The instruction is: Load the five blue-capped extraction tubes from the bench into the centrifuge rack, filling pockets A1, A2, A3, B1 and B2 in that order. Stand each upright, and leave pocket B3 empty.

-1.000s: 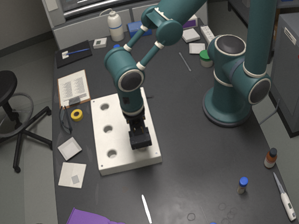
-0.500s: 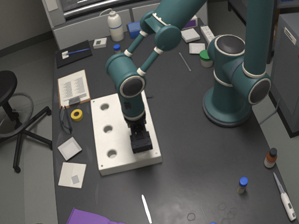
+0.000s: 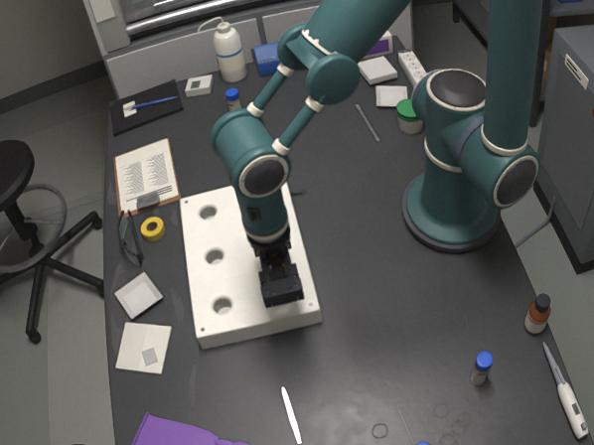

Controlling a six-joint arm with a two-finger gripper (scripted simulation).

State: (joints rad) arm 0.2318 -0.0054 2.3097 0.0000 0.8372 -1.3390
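The tube in my gripper [image 3: 281,297] is hidden from the side camera by the black fingers and the wrist above them; the gripper is closed on it, low over the near right corner of the white centrifuge rack [image 3: 248,263]. The rack's left column shows three empty round pockets, and its right column is covered by my arm. One blue-capped tube [image 3: 481,368] stands upright on the bench near the right front. Another blue-capped tube [image 3: 232,99] stands at the back, near the white bottle. A blue cap [image 3: 422,443] just shows at the bottom edge.
A green-lidded jar [image 3: 409,116] stands at the back beside the arm's base [image 3: 449,208]. A brown bottle [image 3: 537,314] stands and a pipette lies at the right edge. A clipboard [image 3: 145,175], yellow tape roll [image 3: 153,229], glasses and weighing trays lie left of the rack.
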